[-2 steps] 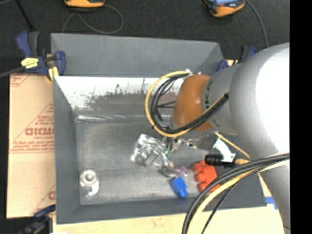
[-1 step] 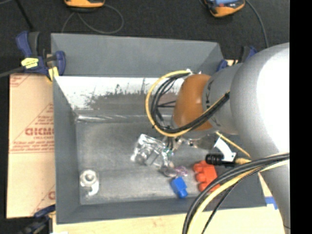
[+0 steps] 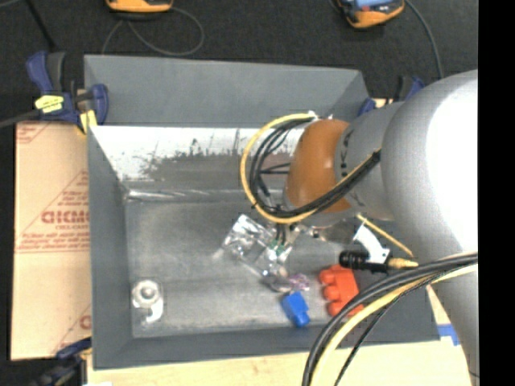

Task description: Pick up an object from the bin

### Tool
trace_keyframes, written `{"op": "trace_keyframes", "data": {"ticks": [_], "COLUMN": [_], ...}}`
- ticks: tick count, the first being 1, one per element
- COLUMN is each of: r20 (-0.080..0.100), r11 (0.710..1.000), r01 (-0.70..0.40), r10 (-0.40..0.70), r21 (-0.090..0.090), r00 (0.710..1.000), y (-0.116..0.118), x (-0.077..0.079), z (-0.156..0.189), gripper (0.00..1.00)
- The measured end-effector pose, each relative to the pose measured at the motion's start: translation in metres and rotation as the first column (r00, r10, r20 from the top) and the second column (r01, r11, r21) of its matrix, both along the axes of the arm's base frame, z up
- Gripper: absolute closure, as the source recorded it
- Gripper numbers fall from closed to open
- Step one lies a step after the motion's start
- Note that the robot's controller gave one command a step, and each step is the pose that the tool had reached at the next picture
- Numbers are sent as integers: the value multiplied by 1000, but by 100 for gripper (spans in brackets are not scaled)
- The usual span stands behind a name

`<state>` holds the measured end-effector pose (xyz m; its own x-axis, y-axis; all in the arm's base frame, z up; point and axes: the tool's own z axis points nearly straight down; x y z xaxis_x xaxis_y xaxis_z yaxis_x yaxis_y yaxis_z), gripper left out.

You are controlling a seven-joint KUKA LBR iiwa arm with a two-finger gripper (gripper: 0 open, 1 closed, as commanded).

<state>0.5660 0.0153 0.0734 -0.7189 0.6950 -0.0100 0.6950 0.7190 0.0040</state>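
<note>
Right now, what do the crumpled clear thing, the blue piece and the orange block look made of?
The crumpled clear thing: probably thin plastic film, glossy; see-through folds with white glints. The blue piece: likely hard plastic; even saturated colour, slight sheen. The orange block: seemingly moulded plastic, matte; lobed shape.

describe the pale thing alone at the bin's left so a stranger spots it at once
Start at the grey metal bin and go to its floor's lower left corner in the camera view. A small whitish round object sits there alone, while the small blue piece and orange block lie clustered at the lower right.
</note>
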Motion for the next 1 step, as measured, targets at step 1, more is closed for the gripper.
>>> {"op": "trace_keyframes", "data": {"ticks": [1], "r20": [-8], "r11": [1000], "r01": [-6], "r10": [6], "r21": [4], "r00": [1000], "y": [-1], "x": [1], "z": [38], "gripper": [100]}}
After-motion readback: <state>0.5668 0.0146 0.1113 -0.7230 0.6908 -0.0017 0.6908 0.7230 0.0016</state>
